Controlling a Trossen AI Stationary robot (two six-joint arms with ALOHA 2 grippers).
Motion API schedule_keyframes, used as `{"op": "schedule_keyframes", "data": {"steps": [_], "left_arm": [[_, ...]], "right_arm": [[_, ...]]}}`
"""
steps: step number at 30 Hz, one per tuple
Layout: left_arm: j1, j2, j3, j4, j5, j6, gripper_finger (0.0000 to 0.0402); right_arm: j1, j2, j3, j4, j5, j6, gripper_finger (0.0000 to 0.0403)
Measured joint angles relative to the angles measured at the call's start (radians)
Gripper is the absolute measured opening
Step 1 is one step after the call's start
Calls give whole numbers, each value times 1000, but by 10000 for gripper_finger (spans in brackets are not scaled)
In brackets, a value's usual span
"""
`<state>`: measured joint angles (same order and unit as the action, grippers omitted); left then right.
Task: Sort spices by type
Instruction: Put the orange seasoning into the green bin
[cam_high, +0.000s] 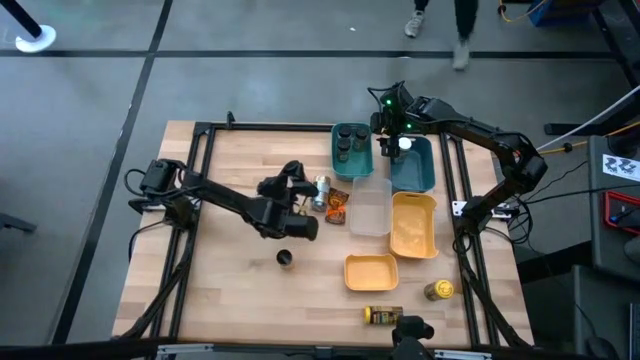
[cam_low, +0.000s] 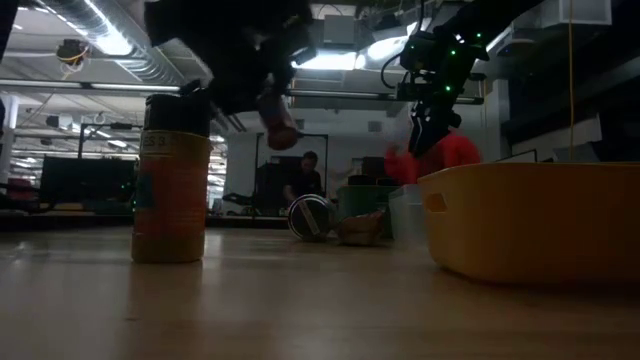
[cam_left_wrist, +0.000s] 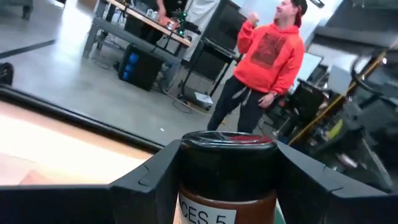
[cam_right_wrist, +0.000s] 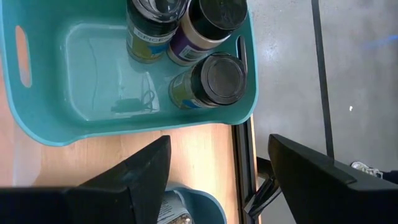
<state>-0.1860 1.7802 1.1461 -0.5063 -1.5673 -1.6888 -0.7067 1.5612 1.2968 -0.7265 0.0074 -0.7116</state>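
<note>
My left gripper (cam_high: 293, 178) is over the middle of the table, shut on a brown spice jar (cam_left_wrist: 227, 186) with a black lid, which also shows in the low view (cam_low: 279, 128). My right gripper (cam_right_wrist: 217, 155) hangs open above the far right of the table (cam_high: 392, 135), over the gap between two teal bins. The left teal bin (cam_right_wrist: 74, 124) holds three dark-lidded jars (cam_right_wrist: 208, 81). One jar (cam_right_wrist: 171, 208) lies in the other teal bin. A dark-lidded jar (cam_high: 285, 258) stands on the table. Another jar (cam_high: 322, 188) lies on its side by the orange-brown packets (cam_high: 337, 204). My left gripper pinches the brown jar between its two fingers (cam_left_wrist: 152, 180), one on each side of the black lid (cam_left_wrist: 227, 146). The fingers lie roughly level and point toward the table's far edge. The low view shows the jar lifted clear of the table.
A clear bin (cam_high: 372, 205) and two yellow bins (cam_high: 413, 228) (cam_high: 371, 271) sit right of centre. A yellow-labelled jar (cam_high: 382, 315) lies near the near edge, and a yellow-lidded jar (cam_high: 438, 290) stands beside it. A person in a red hoodie (cam_left_wrist: 270, 56) stands beyond the table.
</note>
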Motion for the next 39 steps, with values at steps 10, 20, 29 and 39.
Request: {"op": "schedule_keyframes", "data": {"steps": [10, 20, 29, 39], "left_arm": [[30, 0, 0, 649, 288, 849, 194], [182, 0, 0, 975, 744, 1365, 194], [319, 64, 0, 1070, 1003, 1460, 194], [389, 178, 0, 1273, 1130, 1590, 194]], "right_arm": [[0, 0, 0, 0, 0, 0, 269], [0, 0, 0, 2, 0, 1, 269], [0, 0, 0, 28, 0, 3, 269], [-1, -4, 0, -84, -124, 1, 269]]}}
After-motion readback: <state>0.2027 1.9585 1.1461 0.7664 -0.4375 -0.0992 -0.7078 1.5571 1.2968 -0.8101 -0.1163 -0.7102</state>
